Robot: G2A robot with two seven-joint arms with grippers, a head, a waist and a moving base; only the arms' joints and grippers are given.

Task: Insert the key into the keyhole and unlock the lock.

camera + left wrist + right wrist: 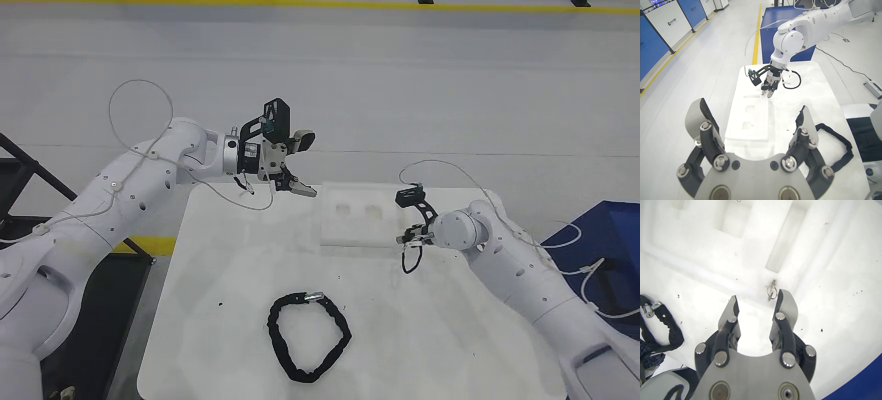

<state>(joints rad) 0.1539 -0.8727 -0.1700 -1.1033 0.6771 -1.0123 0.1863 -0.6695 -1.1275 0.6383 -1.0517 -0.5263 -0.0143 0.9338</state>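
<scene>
**A:** What is sitting on the white table (200, 330), biggest thing first?

**B:** A white foam block (360, 225) is lying toward twelve o'clock from the table's middle. A black chain lock (274, 330) is curling in a loop at about seven o'clock, well apart from the block. Its silver cylinder (648, 311) is showing the keyhole.

**A:** And the arms?

**B:** The left gripper (753, 106) is hovering by the table's edge near eleven o'clock, fingers wide apart and holding nothing. The right gripper (757, 296) is hanging low at about one o'clock, fingers also apart and empty.

**A:** Where is the key?

**B:** The small key (770, 293) on its ring is lying at the block's four o'clock corner. It is just beside one right fingertip, within the gap between the two.

**A:** So what is the pickup asking for?

**B:** Probably sliding sideways until the key is sitting midway between the fingers. Then lowering and closing on its head, leaving the blade free for the keyhole. The foam edge may be getting in one finger's way.
</scene>
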